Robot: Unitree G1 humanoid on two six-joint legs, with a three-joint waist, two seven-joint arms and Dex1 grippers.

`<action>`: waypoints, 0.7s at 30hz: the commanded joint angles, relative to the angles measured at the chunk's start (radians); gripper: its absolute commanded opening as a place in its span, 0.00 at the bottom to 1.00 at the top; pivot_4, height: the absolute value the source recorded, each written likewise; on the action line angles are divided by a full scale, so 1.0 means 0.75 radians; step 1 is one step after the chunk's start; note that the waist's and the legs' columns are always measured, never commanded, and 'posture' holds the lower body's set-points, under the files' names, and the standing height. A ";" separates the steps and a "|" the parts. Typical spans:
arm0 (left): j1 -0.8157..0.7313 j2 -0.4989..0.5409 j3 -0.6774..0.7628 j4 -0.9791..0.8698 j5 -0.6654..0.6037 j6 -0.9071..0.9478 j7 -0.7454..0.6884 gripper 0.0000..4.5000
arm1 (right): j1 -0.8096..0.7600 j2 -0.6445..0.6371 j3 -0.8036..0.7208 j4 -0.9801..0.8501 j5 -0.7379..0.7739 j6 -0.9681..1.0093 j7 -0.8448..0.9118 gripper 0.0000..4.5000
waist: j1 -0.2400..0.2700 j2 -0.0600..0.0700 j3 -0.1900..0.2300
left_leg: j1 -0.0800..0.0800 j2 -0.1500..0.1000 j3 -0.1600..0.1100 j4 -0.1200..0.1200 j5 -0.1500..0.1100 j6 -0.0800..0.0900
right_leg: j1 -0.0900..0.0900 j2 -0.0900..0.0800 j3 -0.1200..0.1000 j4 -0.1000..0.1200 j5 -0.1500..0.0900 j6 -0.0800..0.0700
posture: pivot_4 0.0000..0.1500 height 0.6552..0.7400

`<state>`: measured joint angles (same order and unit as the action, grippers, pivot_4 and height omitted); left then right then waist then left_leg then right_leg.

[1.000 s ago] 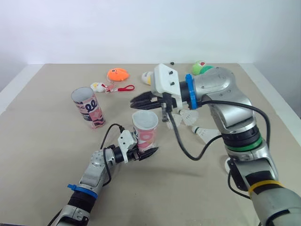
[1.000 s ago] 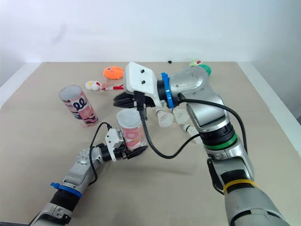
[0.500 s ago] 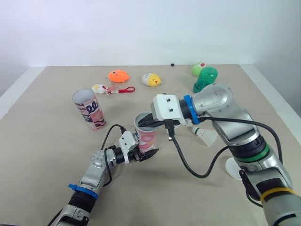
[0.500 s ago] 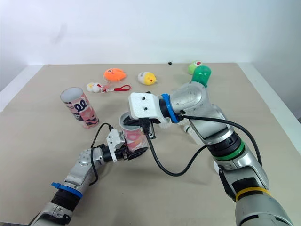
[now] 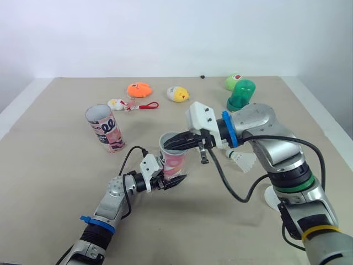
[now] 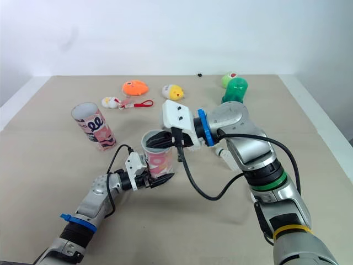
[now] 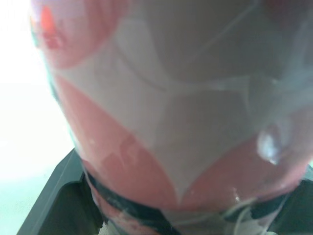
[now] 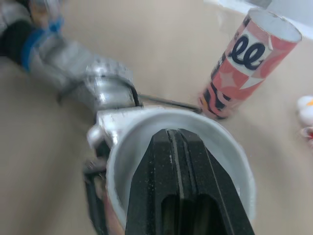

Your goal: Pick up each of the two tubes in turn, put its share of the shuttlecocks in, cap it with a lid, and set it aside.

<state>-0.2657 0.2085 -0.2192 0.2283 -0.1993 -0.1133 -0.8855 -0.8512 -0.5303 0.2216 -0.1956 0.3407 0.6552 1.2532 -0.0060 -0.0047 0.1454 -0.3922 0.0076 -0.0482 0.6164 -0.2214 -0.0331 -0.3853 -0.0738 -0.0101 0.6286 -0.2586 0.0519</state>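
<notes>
Both head eyes look forward and down, sharing nearly the whole table. The left wrist camera sits hard against the tube; the right wrist camera peers into its mouth.

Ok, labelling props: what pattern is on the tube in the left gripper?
Pink and white shapes on the tube, best in the left wrist view.

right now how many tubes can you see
2. The held tube is in the left gripper, right gripper at its mouth; the second tube stands farther back on the robot's left.
</notes>
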 commanded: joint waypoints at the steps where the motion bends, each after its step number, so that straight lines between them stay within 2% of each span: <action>1: 0.073 0.035 -0.026 0.086 0.021 0.077 -0.024 0.76 | 0.008 0.033 -0.261 -0.109 0.215 0.104 -0.128 0.07 | 0.005 -0.002 0.002 | -0.003 0.000 -0.001 0.000 0.000 0.000 | -0.002 0.000 0.000 0.000 0.001 0.001 | 1.00 1.00; 3: 0.080 0.049 -0.022 0.065 0.012 0.086 -0.041 0.76 | 0.047 0.046 -0.342 -0.167 0.318 0.184 -0.196 0.20 | 0.008 -0.002 0.002 | -0.008 -0.003 -0.003 0.000 0.000 0.000 | -0.003 0.000 0.002 0.000 0.001 0.001 | 1.00 1.00; 5: 0.088 0.065 -0.020 0.045 0.009 0.095 -0.056 0.92 | 0.102 0.032 -0.383 -0.228 0.379 0.234 -0.243 0.43 | 0.014 -0.002 0.002 | -0.012 -0.004 -0.005 0.000 0.000 0.000 | -0.005 0.002 0.001 0.000 0.001 0.000 | 1.00 1.00; 6: 0.091 0.071 -0.019 0.039 0.009 0.098 -0.060 0.97 | 0.120 0.021 -0.388 -0.248 0.395 0.245 -0.260 0.51 | 0.014 -0.002 0.002 | -0.012 -0.004 -0.006 0.000 0.000 0.000 | -0.006 0.003 0.001 0.000 0.000 -0.001 | 1.00 1.00; 10: 0.141 0.168 0.001 -0.075 -0.045 0.145 -0.142 1.00 | 0.404 -0.082 -0.356 -0.332 0.310 0.127 -0.287 0.97 | 0.010 -0.003 0.004 | -0.015 0.002 -0.007 0.000 -0.005 0.004 | -0.007 0.010 0.000 0.000 -0.004 -0.006 | 1.00 1.00; 14: 0.189 0.301 0.068 -0.163 -0.084 0.149 -0.190 1.00 | 0.651 -0.089 -0.237 -0.331 0.167 -0.104 -0.304 0.99 | -0.011 -0.004 0.006 | -0.014 0.009 0.000 0.000 -0.011 0.011 | -0.009 0.019 0.003 0.000 -0.009 -0.011 | 1.00 1.00; 17: 0.215 0.401 0.131 -0.196 -0.128 0.153 -0.227 1.00 | 0.737 -0.038 -0.192 -0.284 0.101 -0.239 -0.355 0.99 | -0.037 0.004 0.018 | -0.012 0.015 0.002 -0.001 -0.014 0.015 | -0.012 0.025 0.004 0.005 -0.012 -0.017 | 1.00 1.00; 21: 0.236 0.510 0.194 -0.282 -0.218 0.214 -0.299 1.00 | 0.813 0.018 -0.077 -0.179 -0.029 -0.421 -0.386 0.99 | -0.047 -0.002 0.031 | -0.012 0.027 0.003 0.000 -0.013 0.014 | -0.018 0.039 0.007 0.010 -0.010 -0.024 | 1.00 1.00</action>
<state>-0.1181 0.5628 -0.0855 0.0110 -0.3542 0.0008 -1.0886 -0.2455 -0.5324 0.1379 -0.3446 0.3508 0.4058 0.9737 -0.0413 -0.0060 0.1684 -0.4010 0.0286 -0.0456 0.6159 -0.2313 -0.0227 -0.3997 -0.0443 -0.0053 0.6369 -0.2662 0.0326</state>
